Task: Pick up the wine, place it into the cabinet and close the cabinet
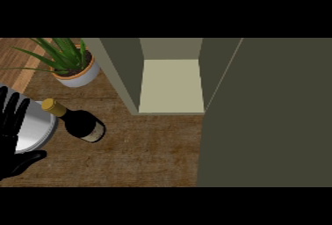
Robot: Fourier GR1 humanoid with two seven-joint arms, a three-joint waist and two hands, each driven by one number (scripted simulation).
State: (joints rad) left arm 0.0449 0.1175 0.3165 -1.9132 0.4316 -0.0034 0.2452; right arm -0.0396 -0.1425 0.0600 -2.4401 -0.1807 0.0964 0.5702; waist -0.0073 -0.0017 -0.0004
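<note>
Left hand (14,132) resting open at my view's left edge holding nothing, wine bottle (76,121) standing just beside it, cabinet (170,83) standing open.

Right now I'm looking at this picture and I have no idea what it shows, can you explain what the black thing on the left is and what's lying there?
The picture looks steeply down from a humanoid robot's head at a wooden counter. The black shape at the left edge is its left hand, open and holding nothing. The right hand isn't in view. A dark wine bottle with a gold cap stands beside a round metal pan. Behind them is a potted plant. A cabinet stands open, its door swung toward the camera at the right.
</note>
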